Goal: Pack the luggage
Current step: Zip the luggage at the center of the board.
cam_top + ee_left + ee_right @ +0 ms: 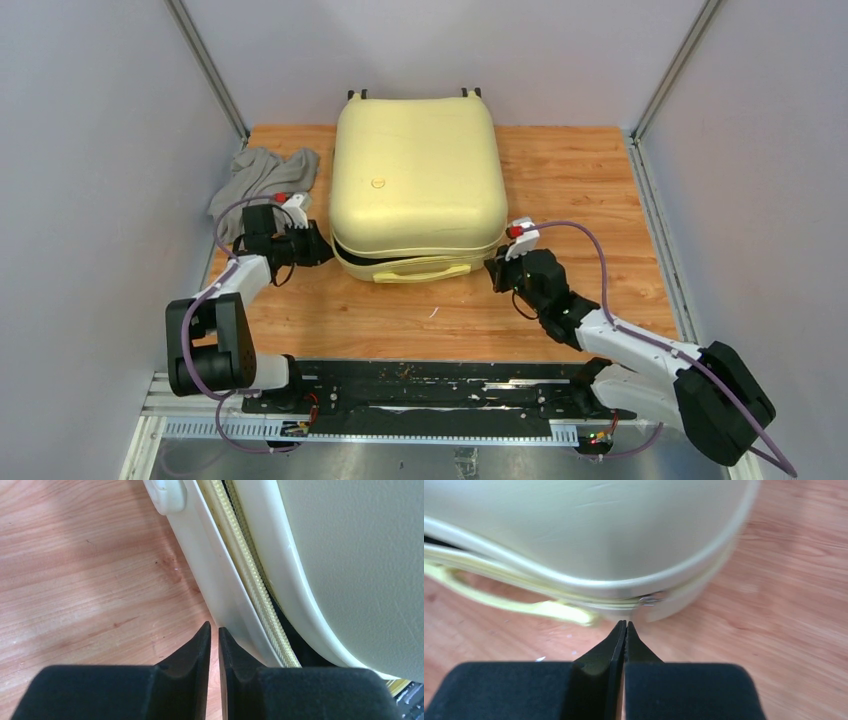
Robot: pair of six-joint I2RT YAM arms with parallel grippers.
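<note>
The luggage [415, 185] lies at the table's [600, 180] far edge. The left gripper [214, 628], barely parted and empty, sits by its near-left corner. The right gripper [626, 624], clenched on nothing, points at its near-right corner.

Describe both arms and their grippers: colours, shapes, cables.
The left arm and right arm have white links and black joints. A purple cable loops along each to a white wrist mount with a red tip. The left gripper and right gripper have black, wedge-shaped fingers.
</note>
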